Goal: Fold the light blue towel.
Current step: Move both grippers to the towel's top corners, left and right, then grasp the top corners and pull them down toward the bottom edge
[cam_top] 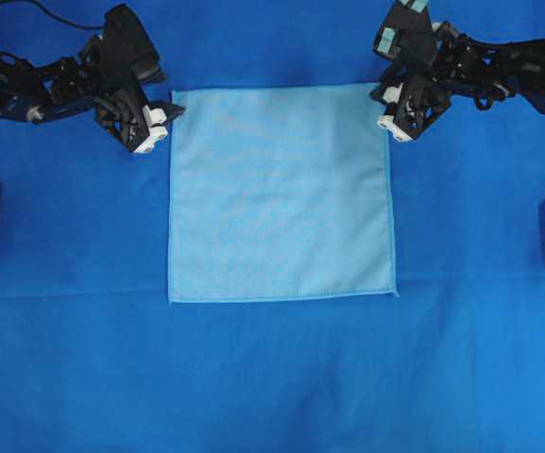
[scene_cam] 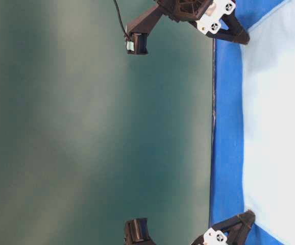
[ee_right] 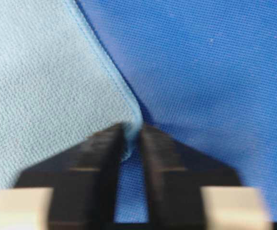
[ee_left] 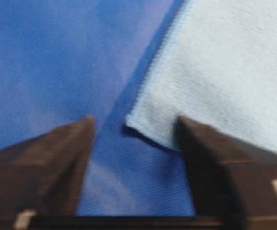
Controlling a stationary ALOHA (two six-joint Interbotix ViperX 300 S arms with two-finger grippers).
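My right hand (ee_right: 132, 139) pinches the light blue towel's (cam_top: 280, 193) far right corner — my left hand (ee_left: 134, 125) stands open, straddling the far left corner.

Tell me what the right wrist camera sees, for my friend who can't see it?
The right gripper pinches a corner of the light blue towel between its two black fingers. The towel lies on a darker blue cloth.

The light blue towel (cam_top: 280, 193) lies spread flat and unfolded, a pale square (finely woven, with a stitched hem), near the middle of the desk, closer to its far edge.
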